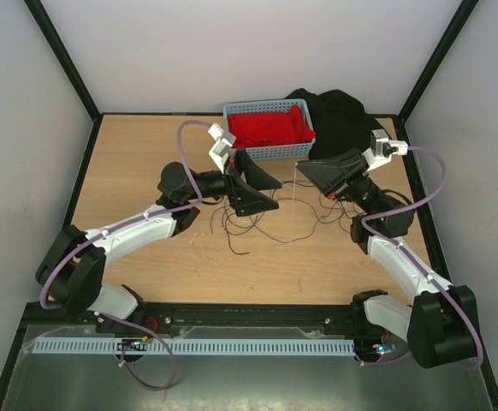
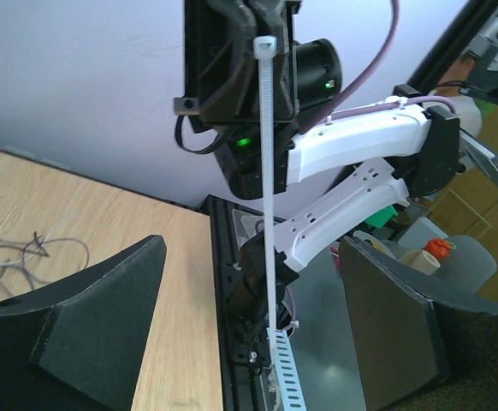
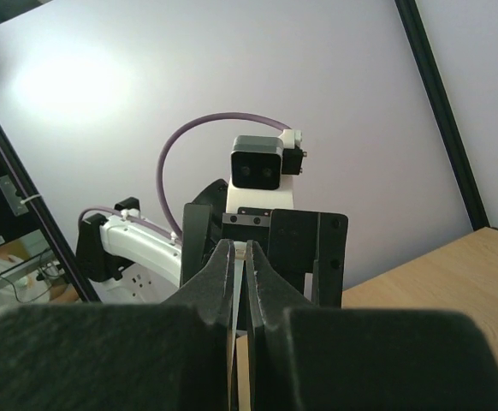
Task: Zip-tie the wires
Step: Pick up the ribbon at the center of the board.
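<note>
The wires (image 1: 247, 219) lie as thin dark curly loops on the wooden table between the two arms, and a few strands (image 2: 22, 255) show at the left of the left wrist view. My right gripper (image 1: 301, 168) is shut on the head end of a white zip tie (image 1: 294, 205), which hangs straight down above the table. In the right wrist view its jaws (image 3: 240, 248) pinch the strap (image 3: 238, 325). My left gripper (image 1: 270, 193) is open and faces the tie. The strap (image 2: 269, 171) runs upright just beyond its spread fingers (image 2: 95, 317) without touching them.
A blue basket (image 1: 240, 110) with a red cloth (image 1: 270, 128) stands at the back centre. A black cloth (image 1: 339, 111) lies beside it on the right. More wire loops (image 1: 339, 205) lie under the right arm. A perforated white rail (image 1: 198, 347) runs along the near edge.
</note>
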Tool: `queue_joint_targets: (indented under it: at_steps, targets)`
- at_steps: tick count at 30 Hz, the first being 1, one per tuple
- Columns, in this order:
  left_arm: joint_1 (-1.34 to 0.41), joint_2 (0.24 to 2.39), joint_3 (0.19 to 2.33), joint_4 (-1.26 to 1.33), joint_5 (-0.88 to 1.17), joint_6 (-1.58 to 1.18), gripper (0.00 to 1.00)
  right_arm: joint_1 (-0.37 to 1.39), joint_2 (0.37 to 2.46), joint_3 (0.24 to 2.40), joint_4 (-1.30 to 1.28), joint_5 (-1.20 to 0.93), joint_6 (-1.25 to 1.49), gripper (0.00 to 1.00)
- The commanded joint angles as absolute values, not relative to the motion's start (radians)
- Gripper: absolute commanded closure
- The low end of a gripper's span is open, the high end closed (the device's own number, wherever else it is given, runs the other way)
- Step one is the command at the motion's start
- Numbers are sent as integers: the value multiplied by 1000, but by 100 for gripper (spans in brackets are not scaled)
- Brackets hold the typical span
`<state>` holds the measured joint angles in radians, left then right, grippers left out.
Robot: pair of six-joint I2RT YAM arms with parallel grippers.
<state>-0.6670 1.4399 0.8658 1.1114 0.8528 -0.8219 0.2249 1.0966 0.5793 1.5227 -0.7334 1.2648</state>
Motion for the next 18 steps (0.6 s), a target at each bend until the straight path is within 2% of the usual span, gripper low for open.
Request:
queue_joint_targets:
  at_steps: [1,13,15,18]
  targets:
    - [-705,1454,920,1225,888,-837,17,238,1064,581,1616,-735,1282,100]
    - [-773,1503,977,1263,888,-838,23,288,1054,591,1613,-716,1271,100]
    - [-785,1512,989,1271,893,-842,26,294,1057,589,1611,-714,1265,100]
    - [-798,1521,998,1280,897,-840,35,297,1060,586,1611,-713,1262,100]
